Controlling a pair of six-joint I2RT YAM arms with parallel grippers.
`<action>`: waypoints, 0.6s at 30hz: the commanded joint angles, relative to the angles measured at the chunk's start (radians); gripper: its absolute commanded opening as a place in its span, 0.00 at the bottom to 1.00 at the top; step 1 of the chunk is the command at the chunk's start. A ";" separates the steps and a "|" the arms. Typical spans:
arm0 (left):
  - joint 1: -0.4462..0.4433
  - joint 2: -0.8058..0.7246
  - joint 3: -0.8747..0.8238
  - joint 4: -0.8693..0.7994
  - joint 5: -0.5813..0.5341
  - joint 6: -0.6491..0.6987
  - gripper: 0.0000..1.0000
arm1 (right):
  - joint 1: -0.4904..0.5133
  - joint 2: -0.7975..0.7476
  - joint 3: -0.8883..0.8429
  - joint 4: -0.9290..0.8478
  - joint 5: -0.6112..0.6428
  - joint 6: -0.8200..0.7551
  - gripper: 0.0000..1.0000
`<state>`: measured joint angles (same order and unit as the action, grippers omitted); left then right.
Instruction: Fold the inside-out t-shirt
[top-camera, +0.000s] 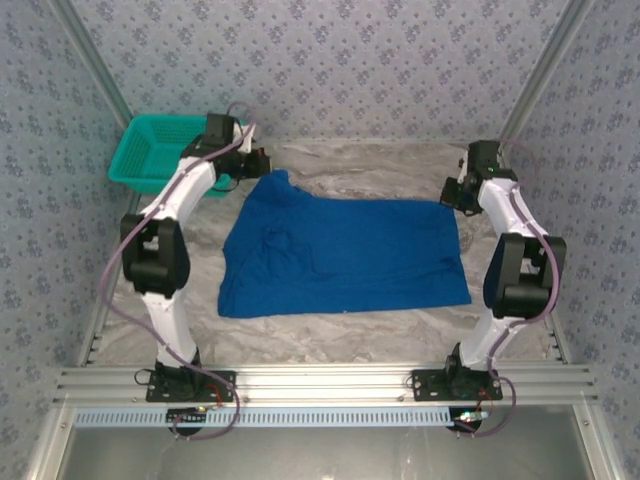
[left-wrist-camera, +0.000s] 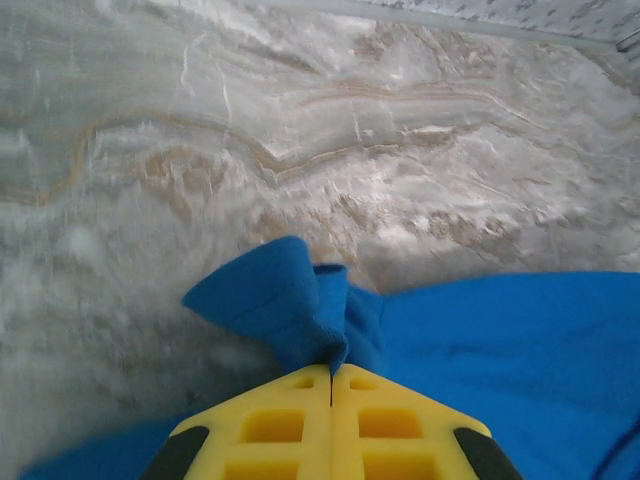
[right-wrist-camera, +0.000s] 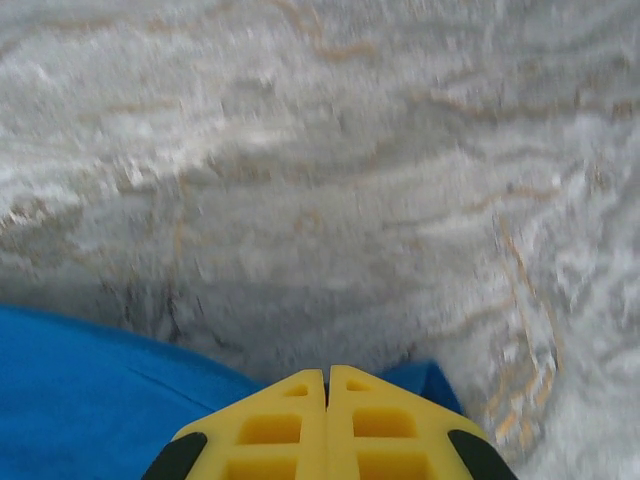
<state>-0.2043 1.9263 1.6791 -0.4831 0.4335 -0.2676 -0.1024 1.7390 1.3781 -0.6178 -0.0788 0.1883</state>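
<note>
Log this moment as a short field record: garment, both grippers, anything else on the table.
garment: royal-blue cotton t-shirt, spread out, mid-table
left gripper: yellow fingers shut on the t-shirt's bunched far-left corner
right gripper: fingers shut on the t-shirt's far-right corner
other: teal plastic mesh basket, far left, apart from the t-shirt
surface: grey marble-patterned table

Walls (top-camera: 340, 60) on all three sides have bluish-grey wallpaper with a small repeating flower print, and slanted metal posts (top-camera: 95, 60) run up the back corners. The counter (top-camera: 350, 330) is a grey-and-tan marble pattern, lit pretty evenly. A ribbed aluminium rail (top-camera: 320, 382) runs along its near edge.
</note>
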 joint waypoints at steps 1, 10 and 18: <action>-0.011 -0.158 -0.240 0.168 -0.020 -0.052 0.00 | -0.002 -0.081 -0.110 -0.021 0.008 0.027 0.03; -0.063 -0.402 -0.628 0.238 -0.078 -0.065 0.00 | -0.018 -0.155 -0.297 -0.022 0.051 0.061 0.03; -0.077 -0.513 -0.713 0.177 -0.152 -0.077 0.00 | -0.065 -0.135 -0.286 -0.039 0.139 0.074 0.03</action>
<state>-0.2714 1.4693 0.9882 -0.3023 0.3225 -0.3351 -0.1497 1.5913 1.0813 -0.6258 -0.0051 0.2398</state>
